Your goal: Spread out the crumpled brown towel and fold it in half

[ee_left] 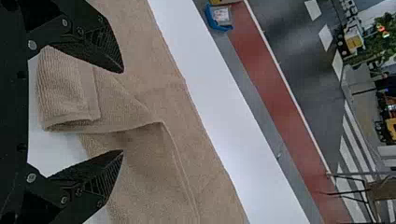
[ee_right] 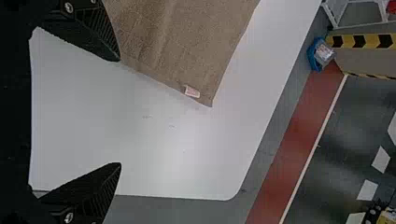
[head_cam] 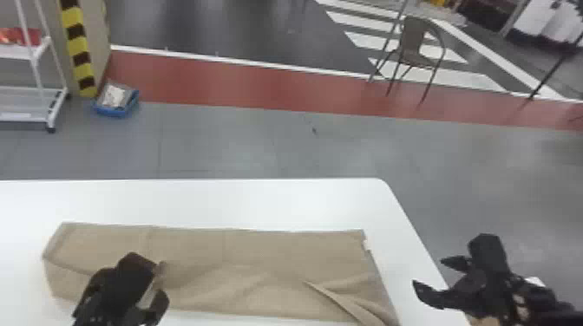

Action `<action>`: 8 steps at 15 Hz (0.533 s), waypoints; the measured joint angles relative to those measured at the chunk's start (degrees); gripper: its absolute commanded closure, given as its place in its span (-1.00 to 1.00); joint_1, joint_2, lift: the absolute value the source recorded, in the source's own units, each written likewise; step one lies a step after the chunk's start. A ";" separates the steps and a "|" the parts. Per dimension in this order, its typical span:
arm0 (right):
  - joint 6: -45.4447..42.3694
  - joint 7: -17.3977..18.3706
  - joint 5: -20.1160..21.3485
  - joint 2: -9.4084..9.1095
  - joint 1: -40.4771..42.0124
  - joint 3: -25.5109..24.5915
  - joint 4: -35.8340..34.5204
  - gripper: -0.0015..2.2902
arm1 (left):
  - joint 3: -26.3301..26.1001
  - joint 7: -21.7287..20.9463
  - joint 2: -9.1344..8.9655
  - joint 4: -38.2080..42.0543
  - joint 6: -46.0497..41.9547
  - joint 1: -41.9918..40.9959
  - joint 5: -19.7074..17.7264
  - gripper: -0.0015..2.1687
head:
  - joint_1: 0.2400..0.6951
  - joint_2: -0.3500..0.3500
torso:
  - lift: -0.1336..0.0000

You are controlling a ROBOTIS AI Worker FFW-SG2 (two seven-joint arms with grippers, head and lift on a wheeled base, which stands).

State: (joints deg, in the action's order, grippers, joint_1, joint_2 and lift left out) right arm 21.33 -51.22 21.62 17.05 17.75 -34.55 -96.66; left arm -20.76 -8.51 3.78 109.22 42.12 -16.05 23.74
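The brown towel (head_cam: 225, 260) lies stretched sideways across the white table, with ripples and a raised crease near its right end. My left gripper (head_cam: 161, 281) is over the towel's left part in the head view. In the left wrist view, a folded flap of the towel (ee_left: 70, 100) rises between the spread fingers of the left gripper (ee_left: 123, 112), which stands open. My right gripper (head_cam: 427, 275) is open off the towel's right end, by the table's right edge. Seen from the right wrist, the right gripper (ee_right: 120, 112) has bare table between its fingers, beside the towel corner (ee_right: 205, 95) with a white tag.
The white table (head_cam: 217, 201) has its far right corner rounded, with bare surface beyond the towel. On the floor behind stand a blue tray (head_cam: 115, 102), a white rack (head_cam: 32, 104) at the left and a chair (head_cam: 412, 45) farther off.
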 measured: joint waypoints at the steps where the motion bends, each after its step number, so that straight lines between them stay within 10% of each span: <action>1: -0.12 0.07 0.00 0.00 0.00 -0.05 0.28 -0.92 | -0.85 -0.01 -0.26 -0.91 1.04 0.92 -0.24 -0.69 | 1.00 -1.00 | 1.00; 8: -0.27 0.80 0.13 -0.21 0.16 0.26 1.47 -0.92 | -4.15 2.41 -2.73 -4.47 3.09 4.51 -1.40 -0.69 | 1.00 -1.00 | 1.00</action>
State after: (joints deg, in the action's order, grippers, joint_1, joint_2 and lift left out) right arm 21.06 -50.41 21.75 16.84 17.90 -34.30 -95.19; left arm -24.91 -6.11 1.05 104.75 45.21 -11.55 22.34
